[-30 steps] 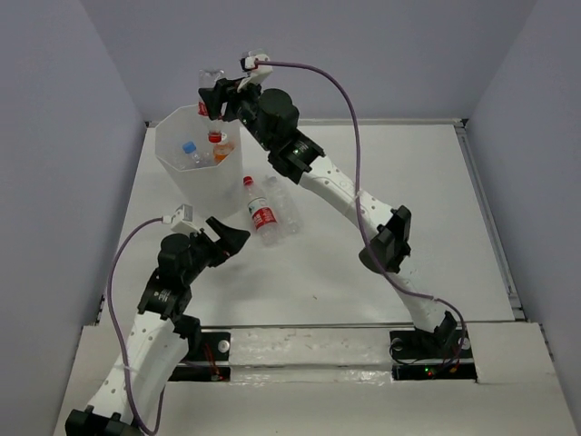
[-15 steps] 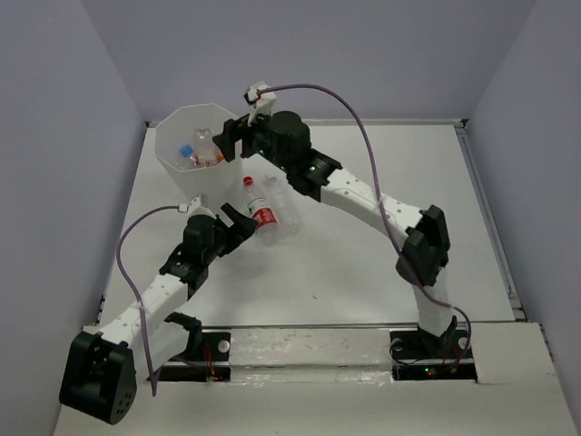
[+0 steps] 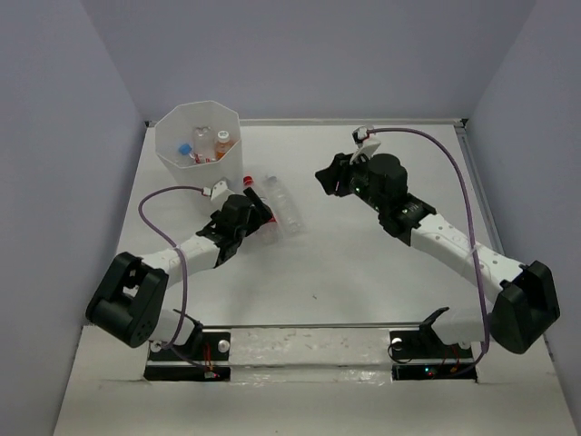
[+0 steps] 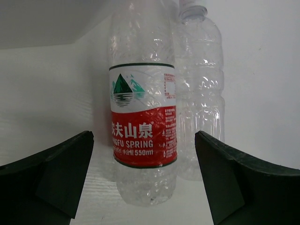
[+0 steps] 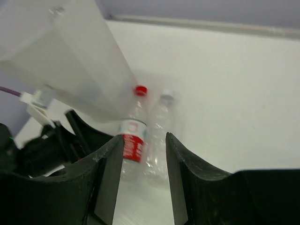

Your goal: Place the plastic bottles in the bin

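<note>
Since the red-labelled bottle (image 4: 143,136) is lying empty on the table (image 3: 381,272) beside the bin (image 3: 195,177), it is likely feeling light and crushable; open left fingers (image 4: 56,173) are straddling its labelled middle, the sensible hold; right fingers (image 5: 108,183) are hanging open.

The left wrist view cuts off the neck and cap of the red-label bottle (image 4: 143,108) at its top edge, and the fingers (image 4: 56,173) of the left tool (image 4: 144,138) at the bottom. From above, that tool covers the bottle's middle, and the bottles (image 3: 204,145) in the bin (image 3: 163,150) overlap too much to count. The right wrist view is blurred, the bin cropped at top and left.
</note>
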Robot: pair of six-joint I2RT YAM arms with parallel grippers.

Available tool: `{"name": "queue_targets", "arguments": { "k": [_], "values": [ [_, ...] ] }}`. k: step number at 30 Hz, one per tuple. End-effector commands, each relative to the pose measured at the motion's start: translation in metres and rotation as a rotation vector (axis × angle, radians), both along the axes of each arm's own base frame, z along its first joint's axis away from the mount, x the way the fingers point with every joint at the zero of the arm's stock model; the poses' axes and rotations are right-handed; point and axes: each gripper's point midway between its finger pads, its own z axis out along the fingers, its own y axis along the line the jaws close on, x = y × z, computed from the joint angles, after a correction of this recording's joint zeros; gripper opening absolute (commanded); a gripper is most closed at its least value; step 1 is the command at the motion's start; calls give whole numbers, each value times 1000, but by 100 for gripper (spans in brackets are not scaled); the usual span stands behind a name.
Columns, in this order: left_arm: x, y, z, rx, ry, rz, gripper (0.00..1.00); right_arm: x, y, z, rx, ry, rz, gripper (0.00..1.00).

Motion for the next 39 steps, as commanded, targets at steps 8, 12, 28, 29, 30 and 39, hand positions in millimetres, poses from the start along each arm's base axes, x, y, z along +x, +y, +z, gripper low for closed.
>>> {"name": "queue_targets", "arguments": {
  "k": [8,12,28,29,30,39],
  "values": [
    [49,6,1,127,-50,117,95,22,27,-109,-186,314,161,86],
    [50,1,-19,146,0,101,90,46,51,-137,-218,391,204,90],
    [-13,-3,-30,111,-3,48,62,91,100,-229,-305,533,210,80],
    [-19,-3,-26,111,-11,42,62,91,99,-233,-309,539,205,75],
    [-23,-1,-12,89,-47,39,62,91,95,-237,-317,547,184,65],
    [-41,-4,124,-33,-350,-36,57,61,66,-189,-243,465,131,37]
  ]
}}
